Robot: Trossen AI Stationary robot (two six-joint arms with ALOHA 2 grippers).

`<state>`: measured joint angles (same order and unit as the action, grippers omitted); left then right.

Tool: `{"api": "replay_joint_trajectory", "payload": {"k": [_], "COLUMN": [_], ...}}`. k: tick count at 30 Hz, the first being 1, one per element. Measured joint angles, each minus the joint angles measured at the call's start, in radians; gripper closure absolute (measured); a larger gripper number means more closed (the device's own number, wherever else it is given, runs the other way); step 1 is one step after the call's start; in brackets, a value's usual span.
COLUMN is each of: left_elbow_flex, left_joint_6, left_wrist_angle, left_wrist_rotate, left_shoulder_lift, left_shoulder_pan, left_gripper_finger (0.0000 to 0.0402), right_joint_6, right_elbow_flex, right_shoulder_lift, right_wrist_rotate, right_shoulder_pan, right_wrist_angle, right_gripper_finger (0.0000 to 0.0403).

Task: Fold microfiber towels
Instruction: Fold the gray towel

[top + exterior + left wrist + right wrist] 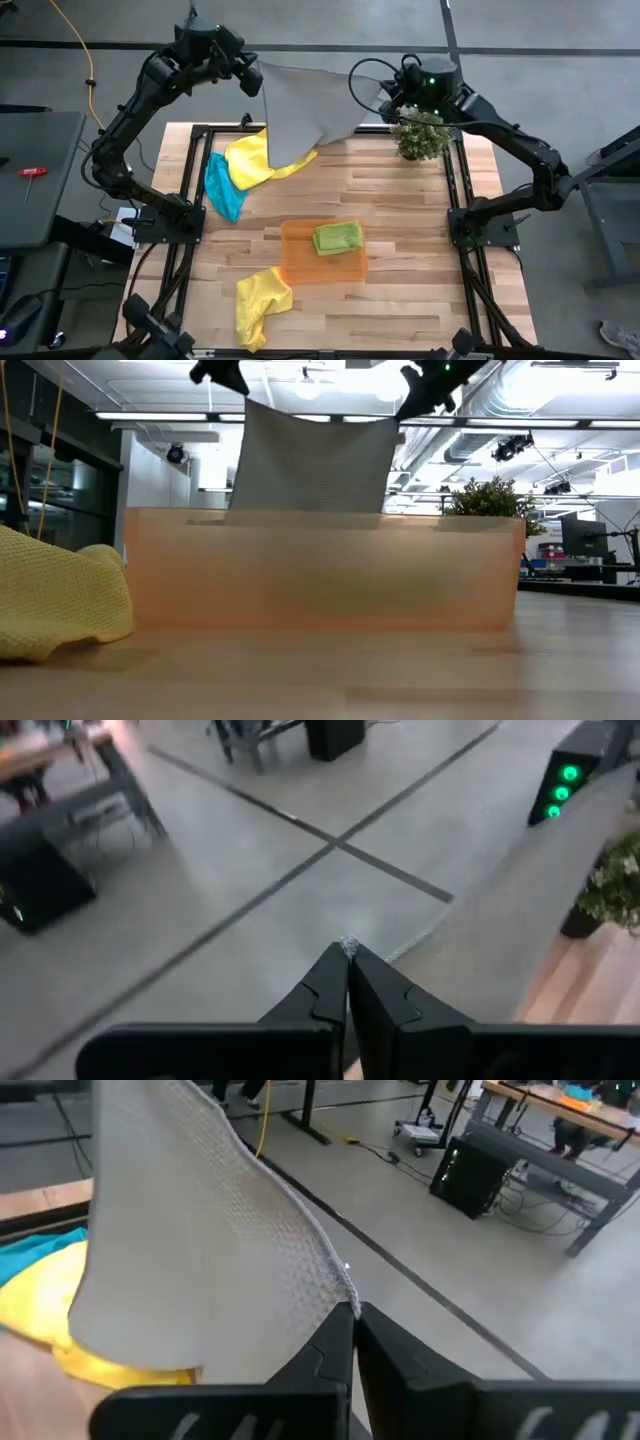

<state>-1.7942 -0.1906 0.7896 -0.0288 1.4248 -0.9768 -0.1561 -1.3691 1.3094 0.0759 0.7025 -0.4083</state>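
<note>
Waffle-weave grey towel (pixel 305 105) hangs flat, top corners pinched by closed left fingers (pixel 330 985) and right fingers (pixel 335 1342).

towel (pixel 337 238) on tray (pixel 300 262), plant (pixel 420 133) behind

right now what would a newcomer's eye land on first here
The light grey towel, stretched in the air over the table's far edge, each top corner pinched by the shut left gripper and right gripper. Next, the folded lime green towel on the orange tray mid-table.

Grey concrete floor (pixel 200 850) crossed by dark seams; long white ceiling strip lights (pixel 150 415); dark-legged wooden desk (pixel 560 1105).
</note>
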Motion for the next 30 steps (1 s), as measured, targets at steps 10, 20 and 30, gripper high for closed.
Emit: {"api": "replay_joint_trajectory", "payload": {"k": [10, 20, 30], "left_elbow_flex": [-0.013, 0.251, 0.695], "left_joint_6": [-0.166, 0.038, 0.586], "left_wrist_angle": [0.085, 0.141, 0.128], "left_wrist_rotate": [0.06, 0.055, 0.002], "left_shoulder_lift": [-0.031, -0.08, -0.234], "left_shoulder_pan": [0.154, 0.393, 0.735], "left_gripper_finger": [0.0401, 0.0401, 0.0402], "right_joint_6": [-0.089, -0.005, 0.371], "right_elbow_flex": [-0.13, -0.135, -0.07], "right_shoulder_lift": [-0.002, -0.007, -0.008], "right_wrist_rotate": [0.057, -0.019, -0.065], "right_shoulder_pan": [-0.036, -0.149, -0.453], "right_wrist_angle": [-0.274, -0.607, -0.821], "right_gripper_finger": [0.0403, 0.0403, 0.0403]}}
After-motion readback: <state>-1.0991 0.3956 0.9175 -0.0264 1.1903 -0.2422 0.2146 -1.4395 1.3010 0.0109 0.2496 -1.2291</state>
